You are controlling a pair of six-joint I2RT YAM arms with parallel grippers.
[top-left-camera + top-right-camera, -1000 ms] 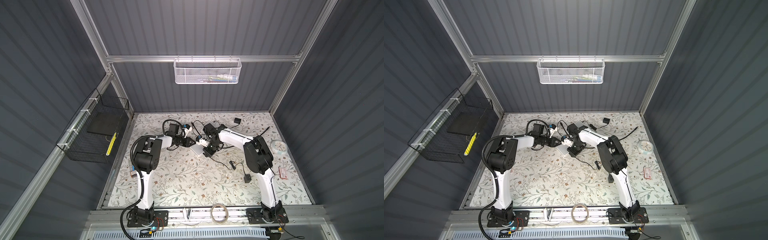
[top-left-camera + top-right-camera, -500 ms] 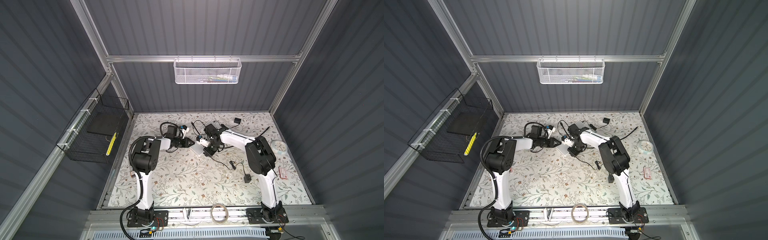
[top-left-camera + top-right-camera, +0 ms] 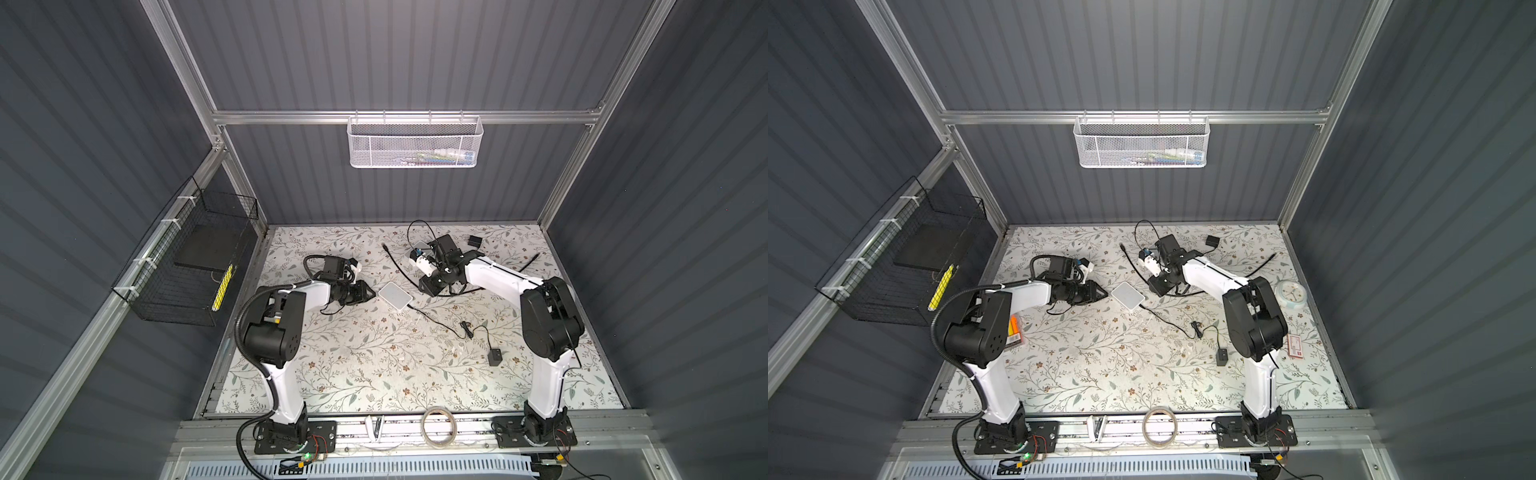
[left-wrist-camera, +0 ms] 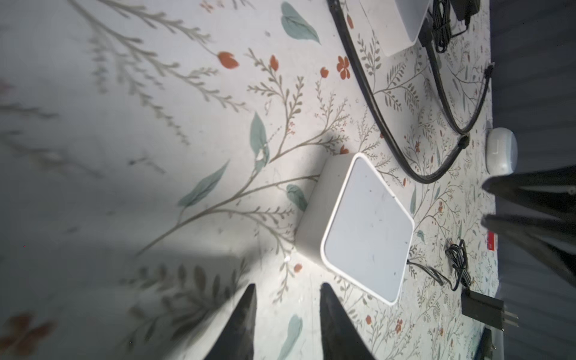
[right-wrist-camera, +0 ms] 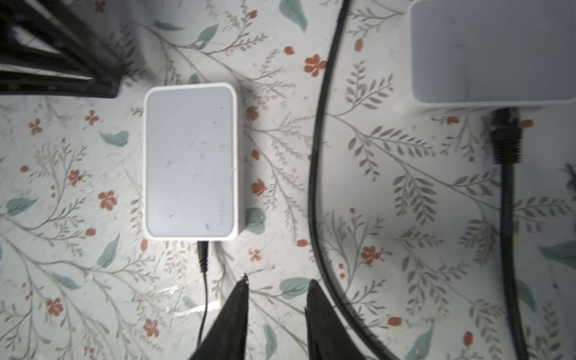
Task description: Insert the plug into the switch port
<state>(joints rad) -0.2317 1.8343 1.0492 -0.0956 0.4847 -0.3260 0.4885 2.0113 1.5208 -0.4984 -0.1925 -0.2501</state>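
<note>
**A:** Found anything nearest the front?

**B:** Spotted a tape roll [image 3: 437,427] on the front rail, between the two arm bases. Further in, noted a black power adapter [image 3: 494,357] lying on the floral mat [image 3: 353,374]. Traced a thin cord [image 5: 205,293] from there toward the middle.

**A:** And followed it where?

**B:** To the plug [image 5: 202,254], seen in the right wrist view set against the short edge of the white switch [image 5: 190,162]. Couldn't judge the depth of seating. Found the switch flat on the mat, between the two claws.

**A:** Checked the claws?

**B:** Found the left gripper [image 4: 287,285] spread and empty, tips just beside one corner of the switch. Couldn't tell about contact. Found the right gripper [image 5: 279,279] spread too, pinching nothing, near the cord but clear of it.

**A:** Looked beyond?

**B:** Saw a thick black cable [image 5: 313,187] curving past the switch. Behind that, noted a second white box [image 5: 492,53] with a black connector pushed into one edge. Spotted a small black box [image 3: 474,241] near the mat's far edge. Farthest off, made out a white mesh basket [image 3: 415,143] hung on the back wall's rail.
</note>
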